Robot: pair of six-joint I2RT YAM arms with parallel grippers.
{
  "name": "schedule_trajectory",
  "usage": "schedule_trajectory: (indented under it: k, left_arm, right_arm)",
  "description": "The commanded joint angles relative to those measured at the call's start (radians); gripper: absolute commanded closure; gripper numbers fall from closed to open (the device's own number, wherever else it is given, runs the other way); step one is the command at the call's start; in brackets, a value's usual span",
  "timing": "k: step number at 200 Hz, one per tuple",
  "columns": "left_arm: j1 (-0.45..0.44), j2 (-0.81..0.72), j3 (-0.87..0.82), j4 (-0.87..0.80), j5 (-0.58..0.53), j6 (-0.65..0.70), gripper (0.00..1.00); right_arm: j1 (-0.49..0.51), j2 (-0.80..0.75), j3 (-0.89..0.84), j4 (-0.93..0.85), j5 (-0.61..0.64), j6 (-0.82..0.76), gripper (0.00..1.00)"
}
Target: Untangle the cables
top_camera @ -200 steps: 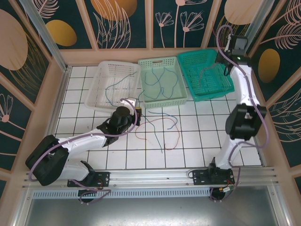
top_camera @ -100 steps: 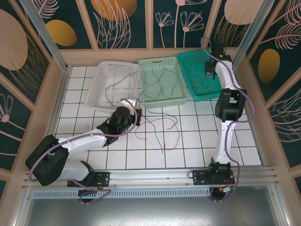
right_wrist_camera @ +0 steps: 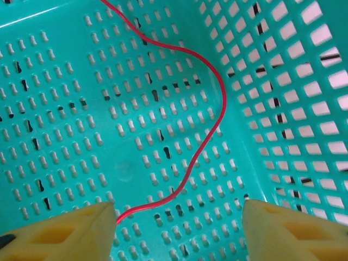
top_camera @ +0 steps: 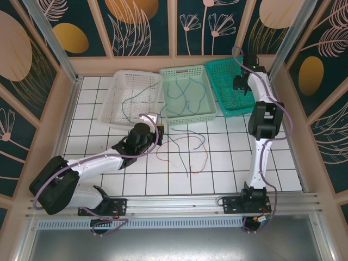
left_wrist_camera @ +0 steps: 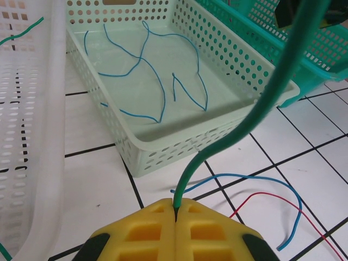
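**A:** Left gripper (left_wrist_camera: pixel 175 213) status?

**B:** Pads pressed together, pinching the green cable (left_wrist_camera: pixel 255 119) partway along. The cable rises from the pads, curves up and runs out of the wrist view at the top. The gripper sits around mid-counter, just in front of the pale green basket (left_wrist_camera: pixel 163 147).

**A:** Right gripper?

**B:** Right gripper (right_wrist_camera: pixel 179 228) is spread wide, down inside the teal basket (right_wrist_camera: pixel 65 109) at the counter's far right corner. Nothing between the fingers (right_wrist_camera: pixel 65 231). A red cable (right_wrist_camera: pixel 216 117) lies on the basket floor and snakes down to just beside one finger. Can't tell if it touches.

**A:** Other cables?

**B:** Blue cables (left_wrist_camera: pixel 147 70) lie flat in the pale green basket, middle of the far edge. The white basket (top_camera: pixel 130 98), toward the far left corner, has a thin green strand (left_wrist_camera: pixel 24 31) in it. On the bare counter (top_camera: pixel 228 163), near the middle, there's a loose tangle (top_camera: pixel 185 148) of red, blue and dark strands crossing each other, just beside the left gripper.
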Motion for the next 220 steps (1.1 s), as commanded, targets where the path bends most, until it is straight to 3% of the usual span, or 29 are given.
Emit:
schedule_trajectory:
  k: [1, 39, 78, 122, 146, 200, 220]
  left_arm:
    - [0.002, -0.025, 0.005, 0.017, 0.007, -0.014, 0.98]
    - [0.004, -0.048, 0.002, -0.005, -0.027, 0.008, 0.97]
    - [0.002, -0.111, 0.009, -0.077, -0.100, 0.073, 0.96]
    - [0.024, -0.158, 0.144, -0.205, -0.235, 0.211, 0.95]
    - [0.098, -0.152, 0.197, -0.232, -0.219, 0.271, 0.96]
    - [0.344, -0.075, 0.457, -0.425, -0.042, 0.501, 0.96]
    - [0.396, -0.026, 0.533, -0.455, -0.079, 0.608, 0.96]
  right_arm:
    - [0.037, -0.200, -0.114, 0.089, 0.024, 0.020, 0.33]
    - [0.159, -0.461, -0.428, 0.276, 0.080, -0.026, 0.26]
    - [0.213, -0.669, -0.707, 0.427, -0.090, 0.006, 0.24]
    - [0.221, -0.854, -1.006, 0.668, -0.324, 0.135, 0.24]
    - [0.223, -0.902, -1.089, 0.713, -0.336, 0.184, 0.24]
    - [0.230, -0.966, -1.197, 0.681, -0.326, 0.184, 0.24]
    - [0.229, -1.000, -1.267, 0.714, -0.330, 0.201, 0.23]
